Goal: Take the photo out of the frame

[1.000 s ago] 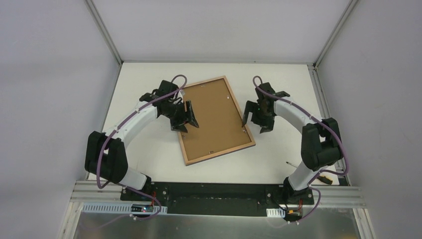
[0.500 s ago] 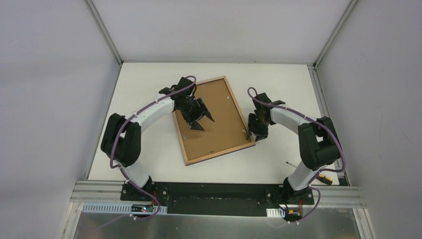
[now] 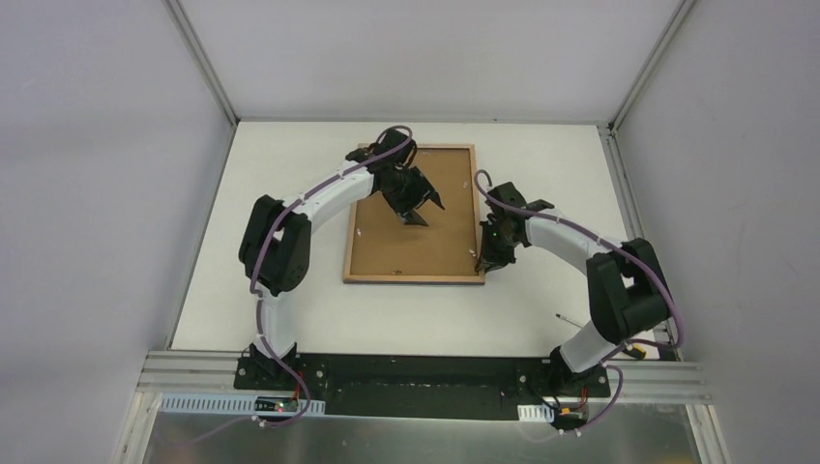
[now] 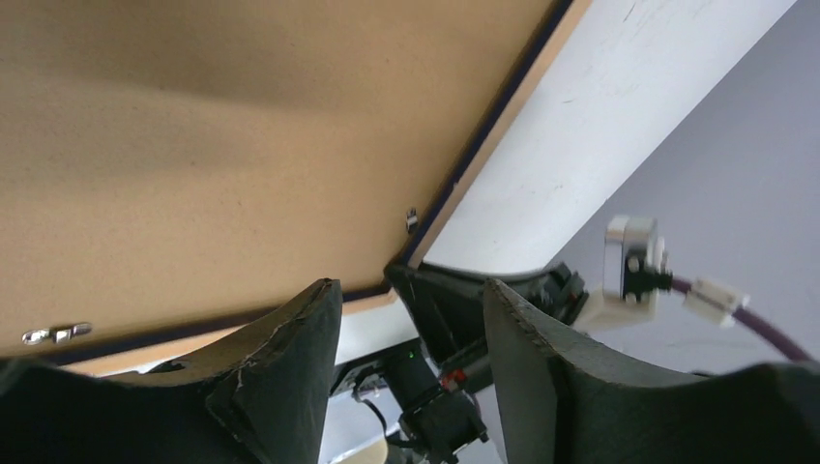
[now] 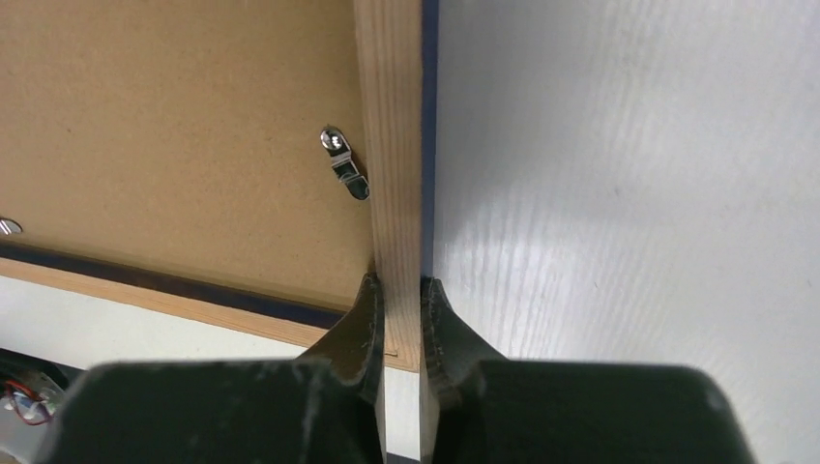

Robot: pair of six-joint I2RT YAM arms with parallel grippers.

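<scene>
The frame (image 3: 414, 279) lies face down on the white table, its brown backing board (image 3: 411, 246) facing up and its sides square to the table. The photo is hidden under the board. My right gripper (image 3: 481, 259) is shut on the frame's right rail near its near-right corner. In the right wrist view the fingertips (image 5: 370, 300) pinch the light wooden rail (image 5: 392, 145) from both sides. My left gripper (image 3: 423, 210) hovers open over the far middle of the board (image 4: 242, 116), with nothing between its fingers (image 4: 300, 338).
A metal turn clip (image 5: 343, 164) sits on the board beside the gripped rail, and another (image 4: 58, 334) lies near the left fingers. A yellow-and-black tool (image 3: 633, 350) rests by the right arm's base. Enclosure walls border the table.
The frame has turned from slanted to square with the table. My right gripper has closed on its right rail. My left arm has reached farther across the board.
</scene>
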